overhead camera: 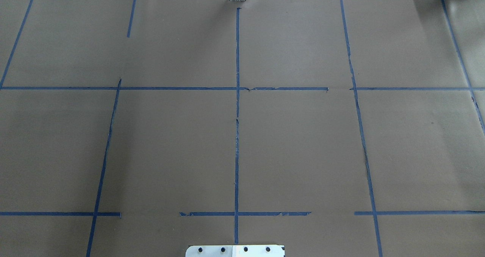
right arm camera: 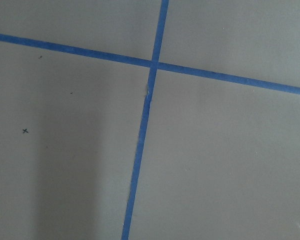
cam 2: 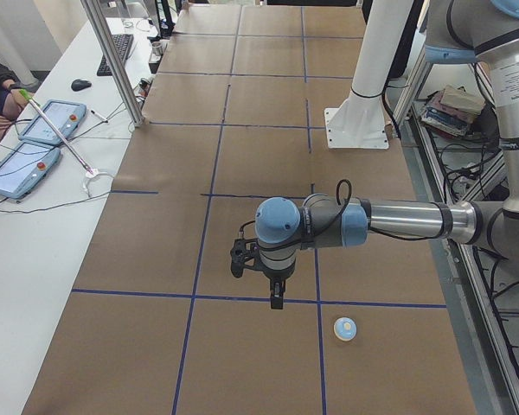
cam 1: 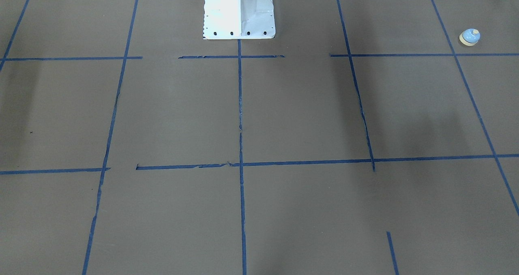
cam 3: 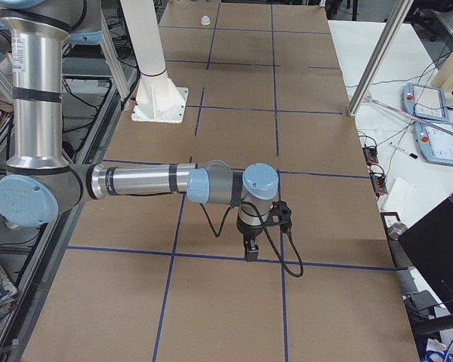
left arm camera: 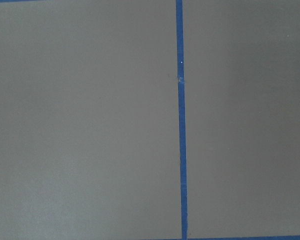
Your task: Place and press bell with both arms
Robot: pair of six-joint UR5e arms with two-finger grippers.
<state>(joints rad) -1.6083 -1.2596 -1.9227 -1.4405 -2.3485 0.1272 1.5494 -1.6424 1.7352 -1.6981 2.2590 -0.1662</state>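
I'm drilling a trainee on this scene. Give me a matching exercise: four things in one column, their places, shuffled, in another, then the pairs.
Things
1. bell
2. white pedestal
3. left arm's hand
4. teach pendants

Places
A. lying on the white bench beside the table
B. in the air over the table, pointing down
C. standing on the table, far to the robot's left
D. bolted down at the robot's edge, where the centre tape line ends

Pairs: 1-C, 2-D, 3-B, 4-A
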